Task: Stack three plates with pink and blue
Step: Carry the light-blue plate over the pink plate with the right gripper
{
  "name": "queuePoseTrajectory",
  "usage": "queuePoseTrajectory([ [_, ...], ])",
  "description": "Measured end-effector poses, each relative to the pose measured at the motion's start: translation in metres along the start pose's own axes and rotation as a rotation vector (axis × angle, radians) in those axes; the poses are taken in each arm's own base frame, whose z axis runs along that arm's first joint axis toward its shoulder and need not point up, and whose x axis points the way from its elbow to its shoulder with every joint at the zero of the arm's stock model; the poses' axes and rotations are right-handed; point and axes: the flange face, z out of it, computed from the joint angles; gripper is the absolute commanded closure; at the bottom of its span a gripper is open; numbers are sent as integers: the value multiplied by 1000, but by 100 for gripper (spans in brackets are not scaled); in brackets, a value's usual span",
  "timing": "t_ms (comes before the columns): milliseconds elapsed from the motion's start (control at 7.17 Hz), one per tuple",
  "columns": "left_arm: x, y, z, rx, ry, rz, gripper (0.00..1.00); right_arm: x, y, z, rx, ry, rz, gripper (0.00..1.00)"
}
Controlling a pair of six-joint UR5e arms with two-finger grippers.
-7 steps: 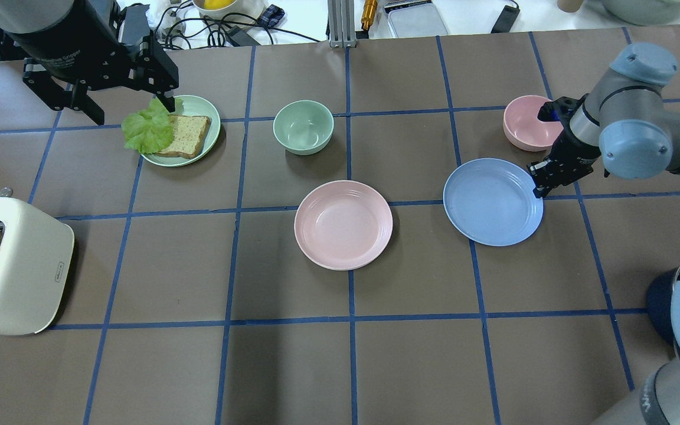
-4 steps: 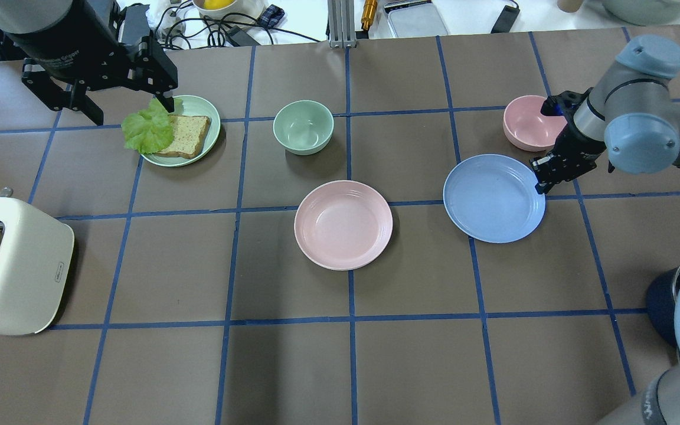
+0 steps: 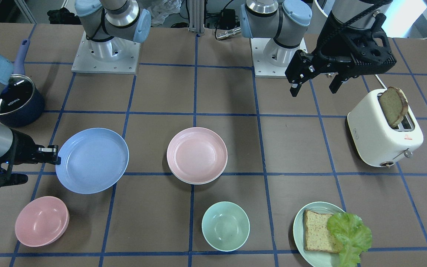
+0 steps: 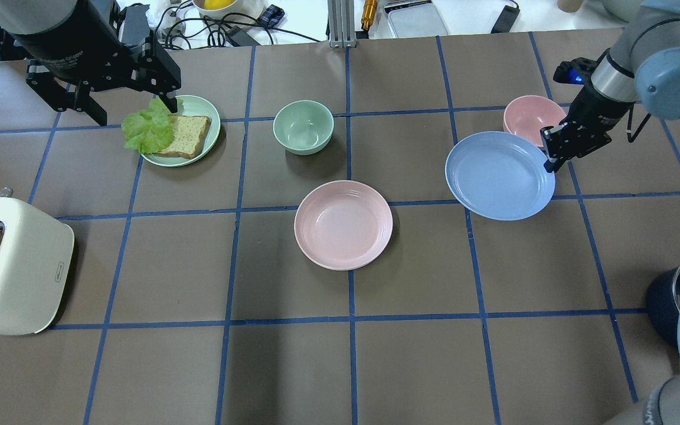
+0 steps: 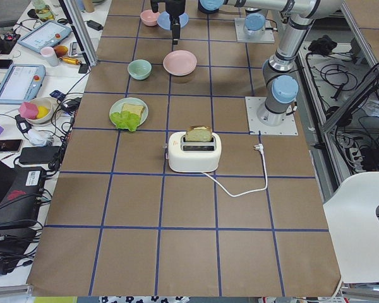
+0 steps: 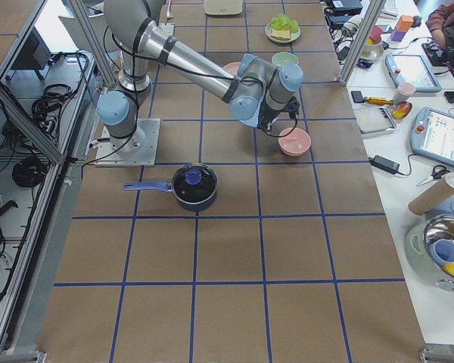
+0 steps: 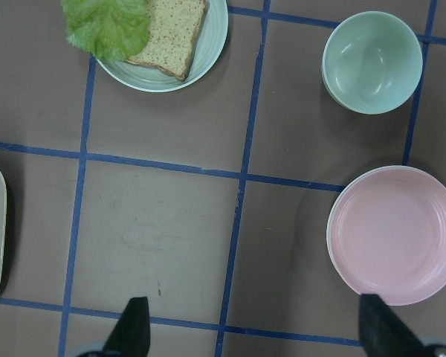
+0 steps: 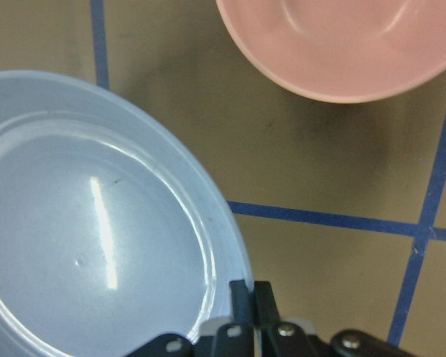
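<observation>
My right gripper (image 4: 551,162) is shut on the right rim of the light blue plate (image 4: 496,177) and holds it lifted off the table, a little tilted. The right wrist view shows the fingers (image 8: 241,294) pinched on the blue plate's rim (image 8: 82,238). The pale pink plate (image 4: 343,224) lies at the table's middle. In the front view no other rim shows just under the pink plate (image 3: 197,154). My left gripper (image 4: 132,109) hangs open and empty above the far left, beside the mint-green plate.
A pink bowl (image 4: 529,115) sits just beyond the blue plate. A mint bowl (image 4: 303,127) stands behind the pink plate. A mint-green plate (image 4: 204,112) holds bread and lettuce. A white toaster (image 4: 18,271) stands at the left, a dark pot (image 3: 17,100) at the right.
My right gripper has lifted the blue plate off the table. The left arm has not moved.
</observation>
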Motion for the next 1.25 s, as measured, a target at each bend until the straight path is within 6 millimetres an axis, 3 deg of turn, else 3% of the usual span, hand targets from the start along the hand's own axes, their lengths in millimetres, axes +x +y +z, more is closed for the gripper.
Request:
queuePoseTrajectory([
  [279, 0, 0, 1, -2, 0, 0, 0, -35, -7, -12, 5, -11, 40, 100],
  [418, 0, 0, 1, -2, 0, 0, 0, -66, -8, -11, 5, -4, 66, 100],
  [836, -2, -1, 1, -2, -2, -4, 0, -163, -3, 0, 12, 26, 141, 100],
  [1255, -5, -2, 0, -2, -2, -7, 0, -224, 0, 17, 44, 43, 171, 100],
])
